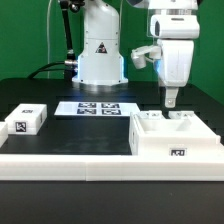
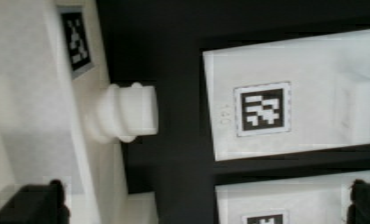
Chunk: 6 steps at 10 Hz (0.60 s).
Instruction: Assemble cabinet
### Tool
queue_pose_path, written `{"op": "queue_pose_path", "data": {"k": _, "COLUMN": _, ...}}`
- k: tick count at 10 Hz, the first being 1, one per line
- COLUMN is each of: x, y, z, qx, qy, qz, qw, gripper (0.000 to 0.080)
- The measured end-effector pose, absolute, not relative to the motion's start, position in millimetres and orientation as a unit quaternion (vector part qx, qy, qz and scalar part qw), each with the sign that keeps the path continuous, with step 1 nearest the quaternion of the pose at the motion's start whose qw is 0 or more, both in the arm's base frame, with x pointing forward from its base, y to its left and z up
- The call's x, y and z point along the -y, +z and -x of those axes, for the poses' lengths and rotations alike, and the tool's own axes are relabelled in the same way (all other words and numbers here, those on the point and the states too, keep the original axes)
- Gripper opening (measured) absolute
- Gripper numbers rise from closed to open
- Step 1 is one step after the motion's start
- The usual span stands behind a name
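The cabinet (image 1: 176, 142) is a large white box with a tag on its front, standing at the exterior view's right near the front. My gripper (image 1: 172, 99) hangs just behind it, pointing down. In the wrist view the gripper (image 2: 200, 206) is open and empty, its dark fingertips (image 2: 34, 205) far apart. Below them lie white tagged panels (image 2: 280, 105) and a white part with a round knob (image 2: 125, 108). I cannot tell whether the fingers touch the cabinet.
A small white tagged block (image 1: 27, 120) sits at the exterior view's left. The marker board (image 1: 100, 108) lies flat in the middle, before the robot base (image 1: 100, 55). A white rim (image 1: 60, 163) runs along the table's front edge.
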State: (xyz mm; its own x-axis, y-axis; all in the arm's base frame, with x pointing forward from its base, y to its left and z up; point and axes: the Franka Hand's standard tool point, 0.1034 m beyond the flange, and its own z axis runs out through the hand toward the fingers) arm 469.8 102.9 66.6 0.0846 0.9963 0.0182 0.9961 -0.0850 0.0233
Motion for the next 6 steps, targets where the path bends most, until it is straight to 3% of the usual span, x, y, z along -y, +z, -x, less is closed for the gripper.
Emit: {"op": "queue_pose_path", "data": {"k": 6, "x": -146.3, "y": 51.4, "z": -430.5, "qx": -0.672, "qy": 0.012, "qz": -0.74, "qw": -0.018, "gripper": 0.0797}}
